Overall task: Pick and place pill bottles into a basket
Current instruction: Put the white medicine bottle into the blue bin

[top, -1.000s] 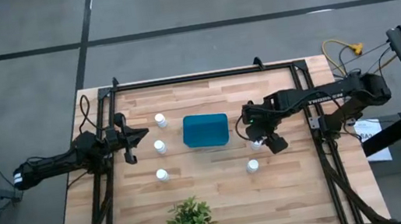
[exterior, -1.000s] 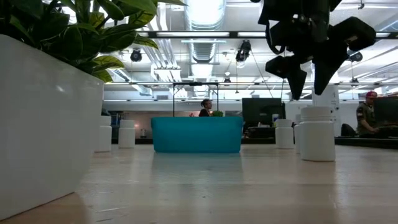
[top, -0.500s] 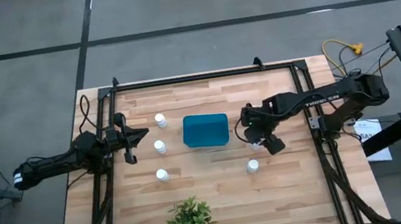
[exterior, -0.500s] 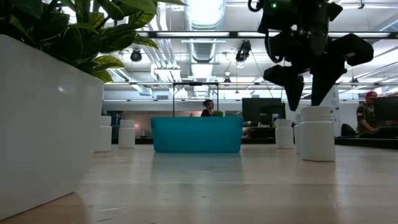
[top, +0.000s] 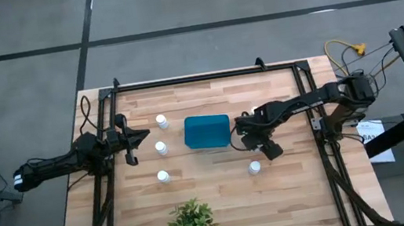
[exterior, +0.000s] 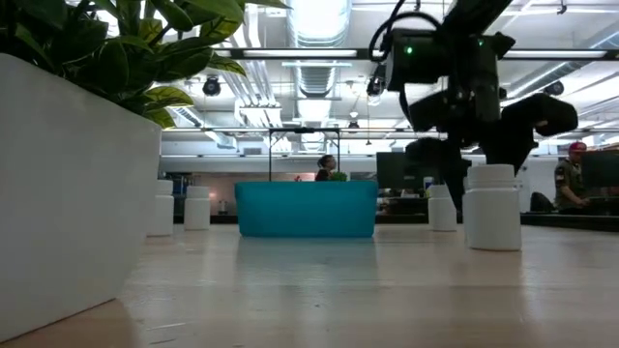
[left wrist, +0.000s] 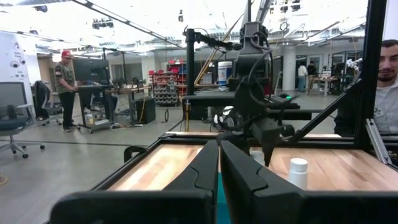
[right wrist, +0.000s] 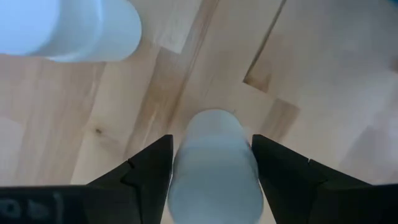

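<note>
The teal basket (top: 206,131) stands mid-table. Three white pill bottles (top: 161,147) stand upright to its left, and others stand to its right, one near (top: 254,167) and one far (top: 256,111). My right gripper (top: 247,141) is low beside the basket's right side and points down. Its open fingers stand on either side of one upright bottle (right wrist: 214,168). My left gripper (top: 136,138) waits at the table's left, shut and empty. My right gripper has a finger (right wrist: 149,171) close on each side of the bottle's body (right wrist: 214,186), coming from above. I cannot tell whether the fingers touch it.
A potted green plant (top: 192,223) stands near the front edge, its white pot (exterior: 68,184) large in the low view. Black frame rails (top: 205,76) run along the table's far, left and right sides. People show in the room behind.
My right gripper has come down, so that its fingers now stand around a bottle.
</note>
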